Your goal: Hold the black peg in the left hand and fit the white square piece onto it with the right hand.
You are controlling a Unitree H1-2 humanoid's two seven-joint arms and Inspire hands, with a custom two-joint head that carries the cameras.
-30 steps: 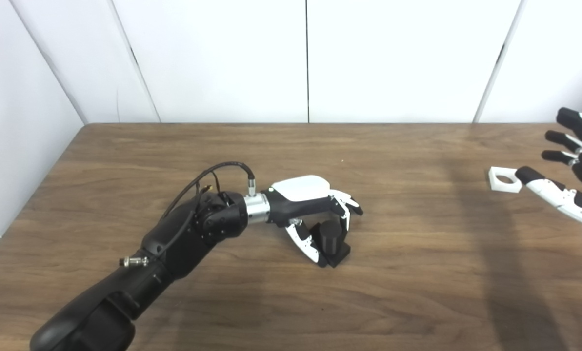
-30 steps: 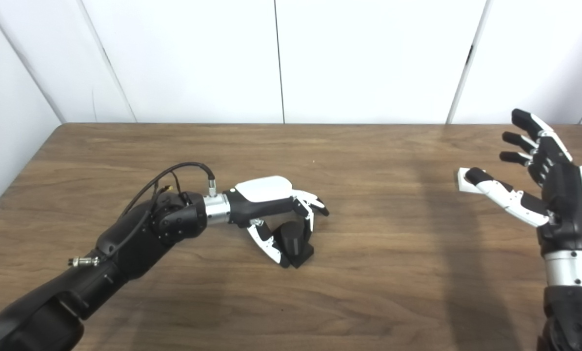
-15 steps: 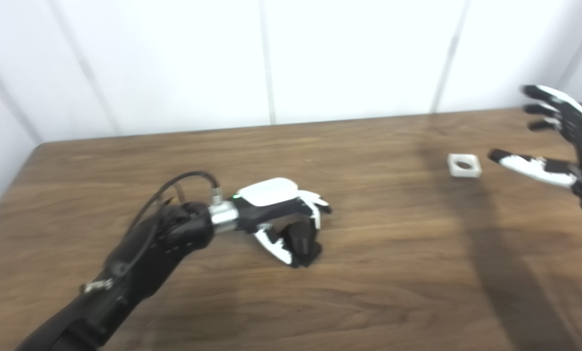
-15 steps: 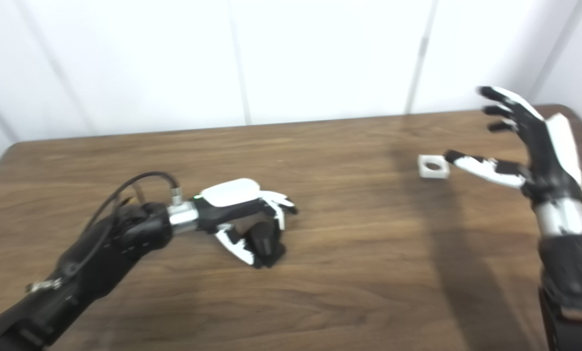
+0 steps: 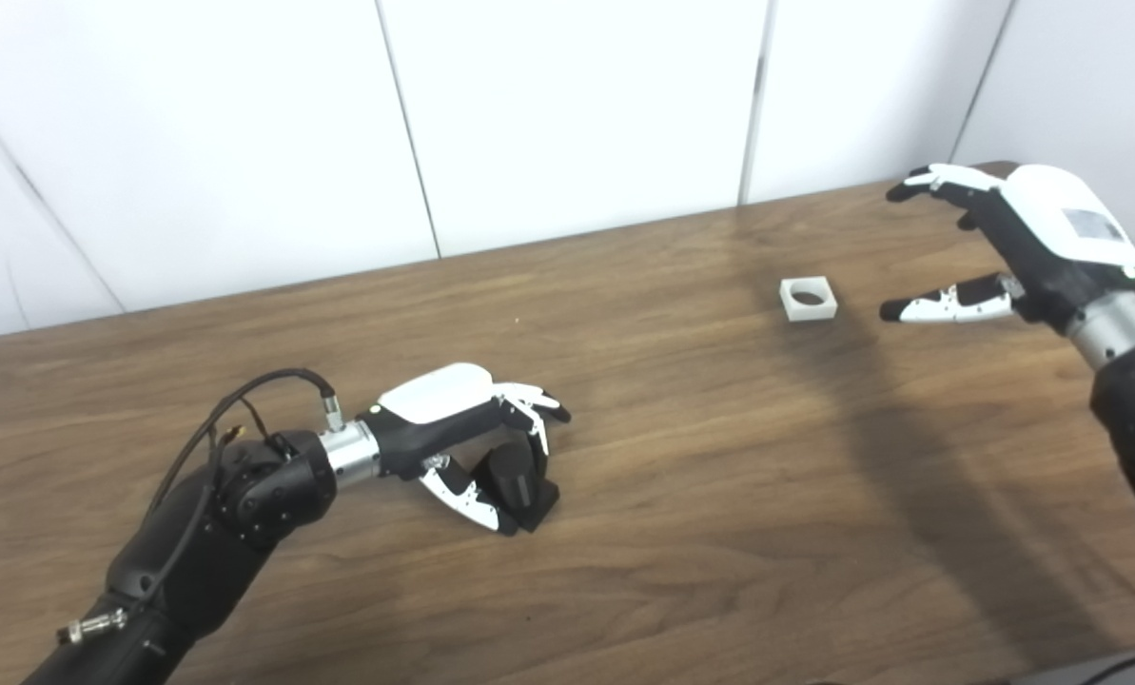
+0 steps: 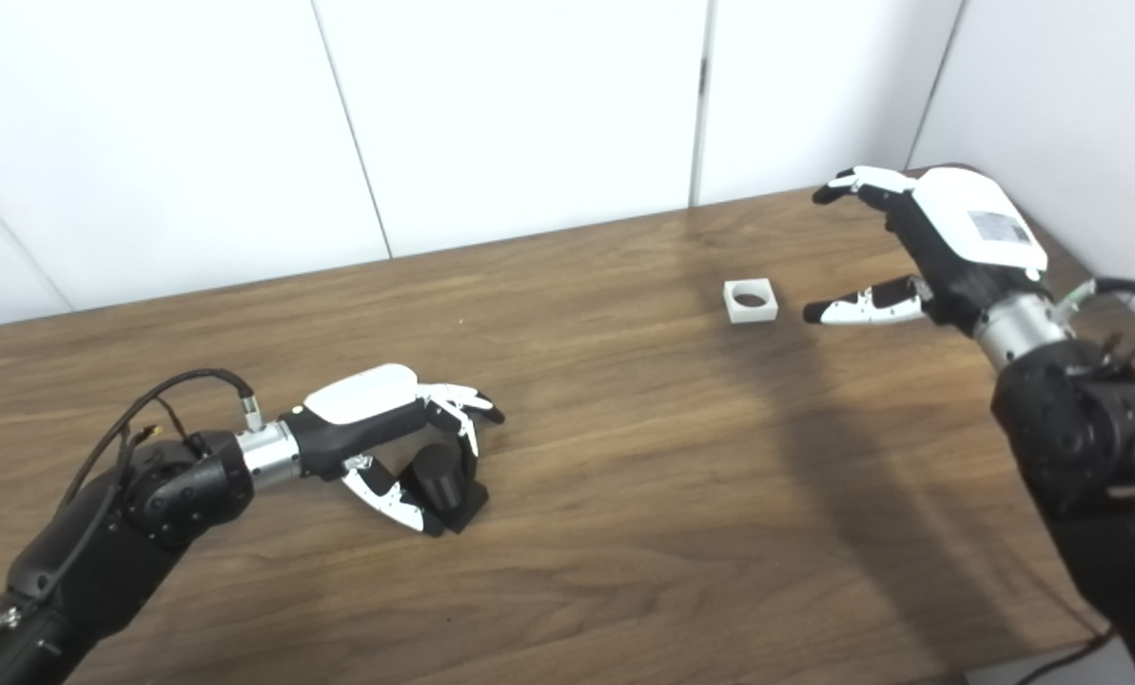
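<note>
The black peg [image 5: 517,479] stands on its square base on the wooden table [image 5: 719,552], left of the middle. My left hand [image 5: 453,428] lies over it, with fingers [image 5: 534,416] curled round its far right side and the thumb against the base. The white square piece [image 5: 808,299], with a round hole, lies flat at the back right. My right hand [image 6: 948,252] hovers just right of it, open and palm down, fingers spread. The thumb tip points at the piece with a small gap between them.
White wall panels [image 5: 577,114] close off the back and right of the table. The table's right corner lies just behind my right hand, and its front edge [image 5: 1081,656] shows at the lower right. A black cable [image 5: 263,390] loops over my left wrist.
The camera has swung right, shifting the whole picture. My right hand has turned from upright to palm down and now sits clear of the white piece. My left hand has kept its hold on the peg.
</note>
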